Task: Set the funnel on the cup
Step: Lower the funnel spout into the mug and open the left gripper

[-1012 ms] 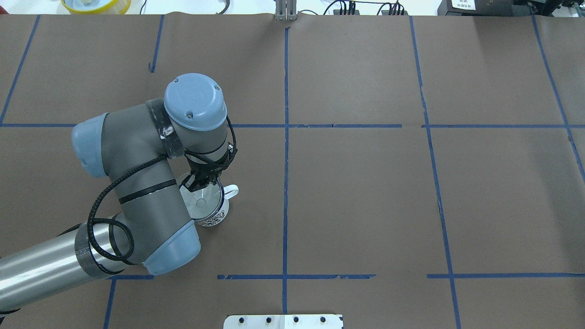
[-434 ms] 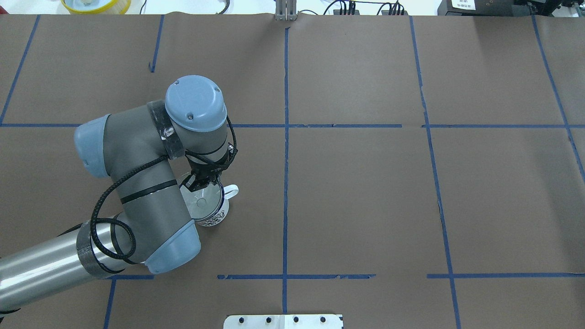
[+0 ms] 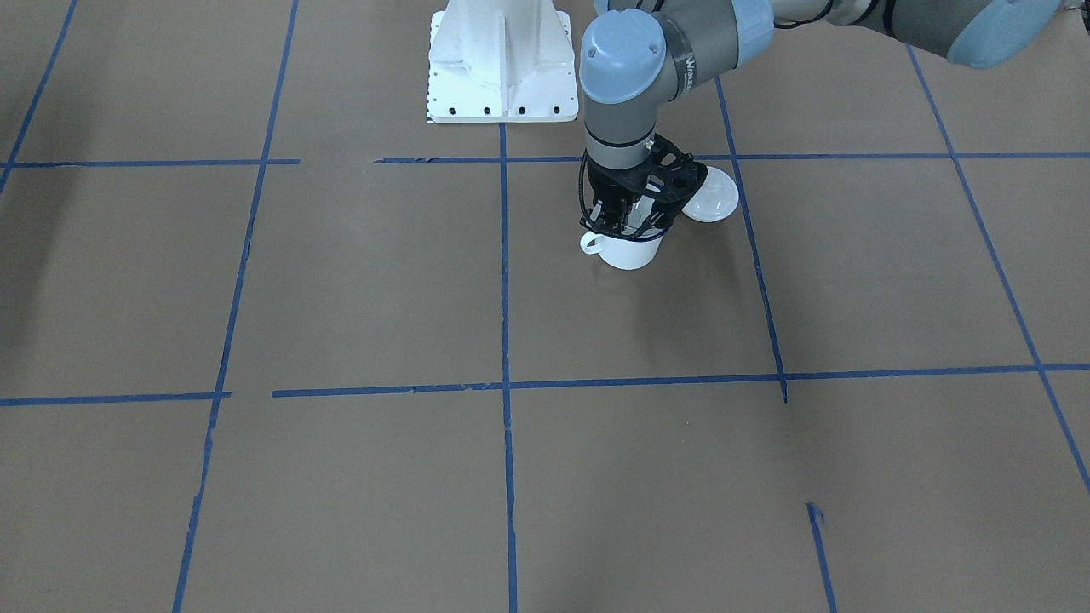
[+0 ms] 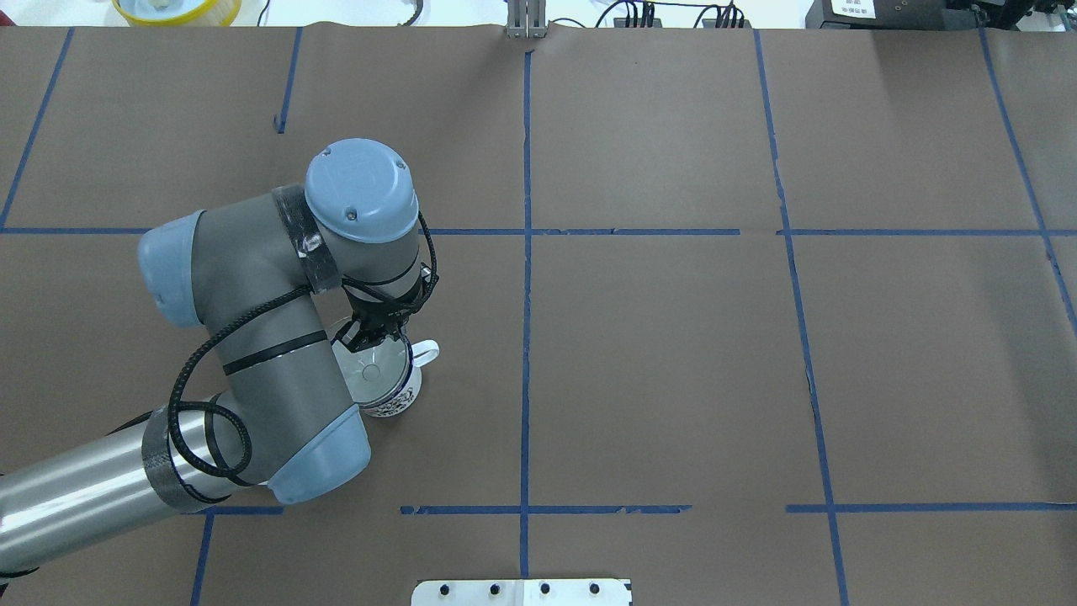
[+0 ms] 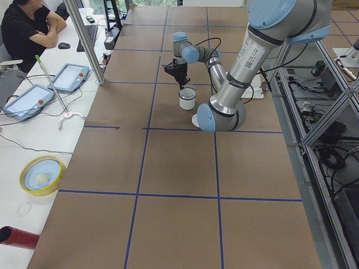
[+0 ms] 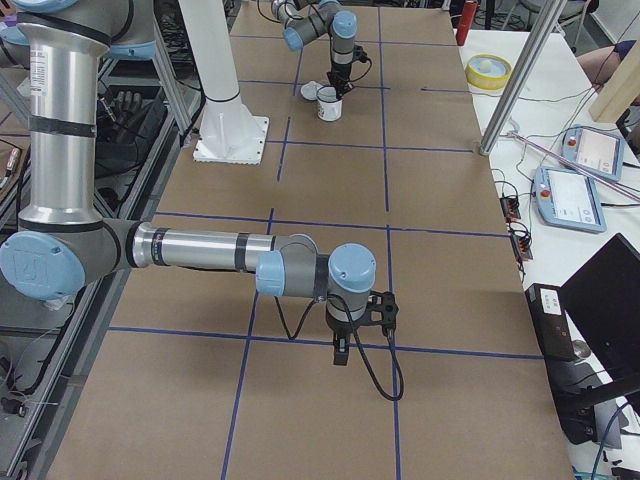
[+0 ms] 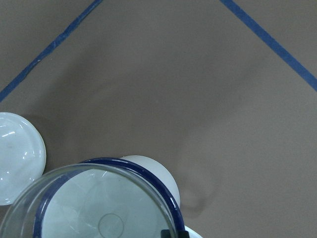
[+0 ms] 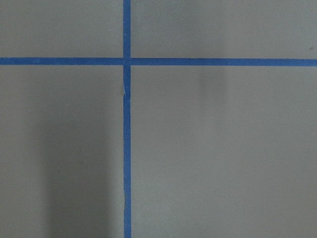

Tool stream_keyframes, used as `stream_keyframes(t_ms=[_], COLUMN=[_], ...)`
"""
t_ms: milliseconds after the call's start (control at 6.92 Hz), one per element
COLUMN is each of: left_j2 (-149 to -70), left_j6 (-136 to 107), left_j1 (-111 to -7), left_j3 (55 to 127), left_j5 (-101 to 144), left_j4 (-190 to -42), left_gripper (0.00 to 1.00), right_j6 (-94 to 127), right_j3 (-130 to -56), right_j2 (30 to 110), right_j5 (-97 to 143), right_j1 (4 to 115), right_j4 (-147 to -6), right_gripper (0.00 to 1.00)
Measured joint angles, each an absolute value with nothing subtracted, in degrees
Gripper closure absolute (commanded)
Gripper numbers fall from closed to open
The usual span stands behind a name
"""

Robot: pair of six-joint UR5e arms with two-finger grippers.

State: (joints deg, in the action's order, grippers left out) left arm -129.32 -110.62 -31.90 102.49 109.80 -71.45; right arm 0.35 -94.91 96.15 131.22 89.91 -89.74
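Note:
The white cup (image 4: 402, 394) with a dark blue rim stands left of the table's middle, its handle (image 4: 426, 353) pointing right. It also shows in the front view (image 3: 628, 252). The clear funnel (image 4: 370, 372) sits in the cup's mouth. In the left wrist view its rim (image 7: 74, 173) lies just over the blue cup rim (image 7: 148, 179). My left gripper (image 4: 368, 335) hangs straight down over the far edge of the funnel, with its fingers close together on the rim. My right gripper (image 6: 340, 356) shows only in the right side view, low over bare table; it is open.
A round white lid (image 3: 711, 201) lies flat on the table beside the cup, toward the robot's base; it also shows in the left wrist view (image 7: 15, 156). The white robot base (image 3: 501, 60) stands behind. Blue tape lines cross the brown table cover.
My left arm's wrist has shifted very slightly. The funnel, the cup and the gripper over them stay where they were.

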Motion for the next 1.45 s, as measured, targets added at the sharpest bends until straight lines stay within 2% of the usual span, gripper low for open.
stream_keyframes(t_ms=[578, 723, 867, 1445], left_j2=[-129.52, -129.4, -129.31, -129.24], left_j6=[-109.32, -109.27, -109.2, -106.5], left_j1=[-31.9, -31.9, -31.9, -32.31], left_j3=[102.6, 102.54, 102.53, 103.17], left_j5=[107.94, 107.82, 107.78, 107.58], left_j4=[-71.52, -71.72, -71.9, -72.07], left_gripper=[1.0, 0.62, 0.01, 0.0], right_j6=[0.35, 0.35, 0.35, 0.35], right_j3=[-94.92, -94.92, -94.92, -94.9], right_j2=[96.15, 96.15, 96.15, 96.15], right_j5=[131.22, 131.22, 131.22, 131.22], right_j1=[89.91, 89.91, 89.91, 89.91], right_j4=[-89.74, -89.74, -89.74, -89.74], right_gripper=[0.0, 0.0, 0.0, 0.0])
